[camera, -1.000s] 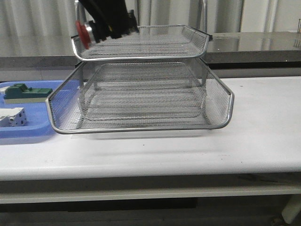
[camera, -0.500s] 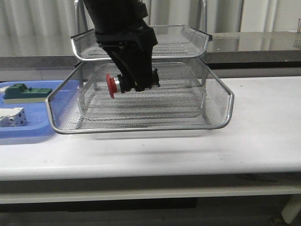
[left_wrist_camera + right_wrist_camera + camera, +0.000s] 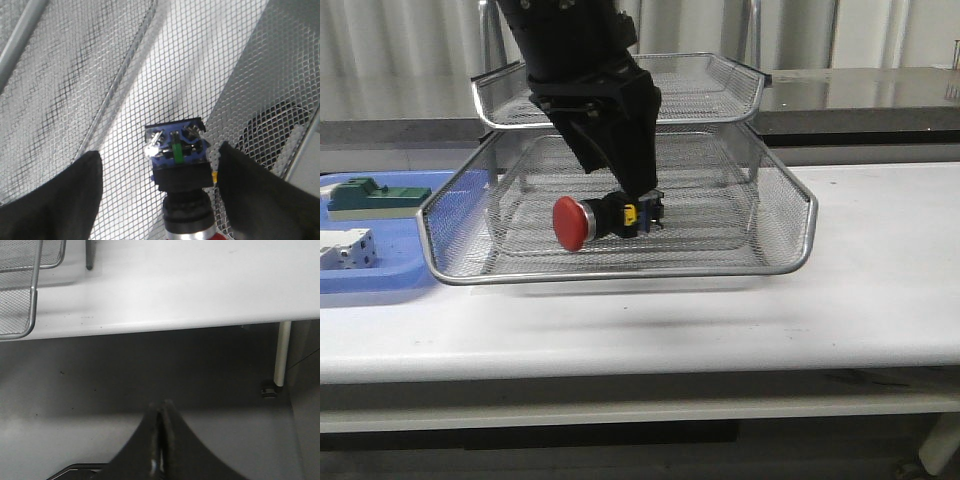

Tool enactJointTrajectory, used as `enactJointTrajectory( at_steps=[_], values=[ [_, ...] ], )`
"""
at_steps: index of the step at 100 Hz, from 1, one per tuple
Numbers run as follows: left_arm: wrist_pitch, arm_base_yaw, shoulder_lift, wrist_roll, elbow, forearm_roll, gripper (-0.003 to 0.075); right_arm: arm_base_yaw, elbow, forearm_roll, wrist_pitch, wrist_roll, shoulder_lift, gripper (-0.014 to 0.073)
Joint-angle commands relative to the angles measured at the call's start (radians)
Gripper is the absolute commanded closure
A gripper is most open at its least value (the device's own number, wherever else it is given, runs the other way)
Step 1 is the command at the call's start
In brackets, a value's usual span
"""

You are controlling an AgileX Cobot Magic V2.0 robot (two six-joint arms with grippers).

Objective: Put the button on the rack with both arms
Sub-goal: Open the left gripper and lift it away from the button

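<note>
The button (image 3: pixel 588 220), with its red head, silver collar and black body with a yellow mark, lies on its side on the mesh of the rack's (image 3: pixel 620 272) large lower tray, red head toward the left. My left gripper (image 3: pixel 638 198) hangs just above it, under the top tier. In the left wrist view the button (image 3: pixel 177 165) sits between the two dark fingers (image 3: pixel 75 195) of the left gripper (image 3: pixel 159 167), with a gap on each side: the jaws are open. My right gripper (image 3: pixel 161 407) is shut and empty, off the table's front edge above the floor.
A flat blue tray (image 3: pixel 380 282) at the left holds a green block (image 3: pixel 375 195) and a white block (image 3: pixel 345 248). The white table (image 3: pixel 880 260) runs to the right of the rack. The right wrist view shows a rack corner (image 3: pixel 34 300) and a table leg (image 3: pixel 281 352).
My left arm came down from the top tier's left rim into the lower tray with the button. The jaws have opened and the button now lies on the mesh.
</note>
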Motion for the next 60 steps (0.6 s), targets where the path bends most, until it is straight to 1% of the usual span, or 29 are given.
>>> enactJointTrajectory(
  at_steps=[1,12,24,45,60],
  values=[
    [-0.035,-0.007,-0.055,-0.002,-0.028,-0.013,0.0241,0.001,-0.034,-0.013,-0.049,0.0,0.001,0.0664],
    [-0.033,-0.007,-0.064,-0.025,-0.028,-0.015,0.0241,0.001,-0.034,-0.013,-0.049,0.0,0.001,0.0664],
    [0.001,-0.007,-0.086,-0.037,-0.046,-0.029,0.0241,0.001,-0.034,-0.013,-0.049,0.0,0.001,0.0664],
    [0.031,-0.005,-0.174,-0.079,-0.064,-0.03,0.0241,0.001,-0.034,-0.013,-0.049,0.0,0.001,0.0664],
    [0.059,0.03,-0.242,-0.11,-0.064,-0.029,0.0242,0.001,-0.034,-0.013,-0.049,0.0,0.001,0.0664]
  ],
)
